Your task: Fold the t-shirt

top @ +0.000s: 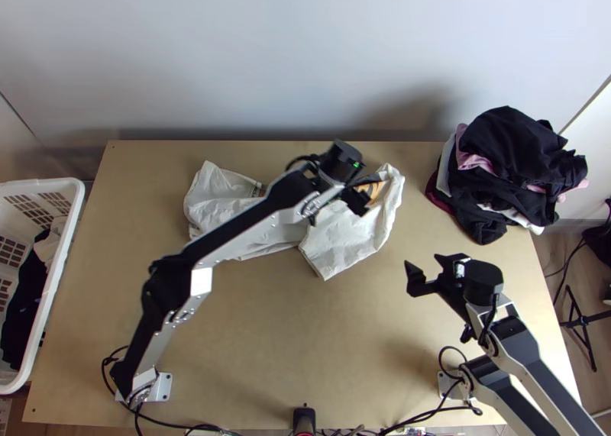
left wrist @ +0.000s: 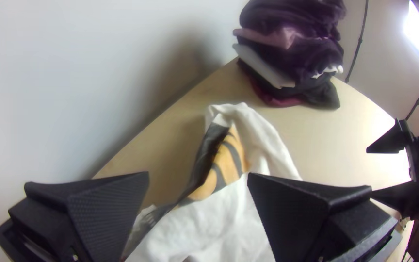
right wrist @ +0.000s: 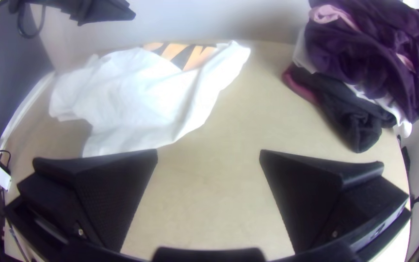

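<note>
the top view has a white basket [top: 57, 283] beside the table [top: 267, 344]; the left wrist view gives the striped print [left wrist: 229, 165] on the t-shirt [top: 344, 241], which lies bunched on the table. the left gripper [top: 337, 208], wide apart, is over it; the right gripper [top: 421, 260], also wide, holds nothing.

links [top: 200, 282]: silver-grey; joints [top: 164, 282]: black; cables [top: 452, 347]: black, looped; right tool [top: 422, 263]: black, wedge-shaped textured fingers [right wrist: 115, 194], small screws [right wrist: 334, 234]
</note>
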{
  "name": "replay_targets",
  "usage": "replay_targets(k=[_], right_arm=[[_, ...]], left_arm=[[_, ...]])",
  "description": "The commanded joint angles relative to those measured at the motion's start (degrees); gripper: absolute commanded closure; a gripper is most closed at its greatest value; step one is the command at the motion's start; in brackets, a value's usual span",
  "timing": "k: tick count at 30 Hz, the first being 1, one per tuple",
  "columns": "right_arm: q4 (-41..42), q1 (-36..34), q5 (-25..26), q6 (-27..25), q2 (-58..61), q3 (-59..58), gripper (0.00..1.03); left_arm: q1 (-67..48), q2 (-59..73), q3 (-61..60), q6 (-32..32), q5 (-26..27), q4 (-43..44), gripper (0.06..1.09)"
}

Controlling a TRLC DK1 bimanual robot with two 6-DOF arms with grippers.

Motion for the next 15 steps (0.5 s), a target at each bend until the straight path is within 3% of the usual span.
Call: replay_targets(k=[1, 8, 15], right_arm=[[1.8, 5.5, 0.0, 1.4, 5.1, 0.6, 0.05], [8.8, 12.2, -3.4, 9.2, 26.3, 7.0, 0.05], [14.5, 20.5, -3.6, 9.3, 39.9, 14.4, 0.05]], left_arm=[[4.5, -8.9, -8.4, -2.2, 0.5, -5.5, 0.1], [10.0, -26.9, -36.5, -3.6, 0.4, 5.3, 0.1], [15.1, -40.0, -51.5, -5.7, 0.4, 9.5, 0.1]])
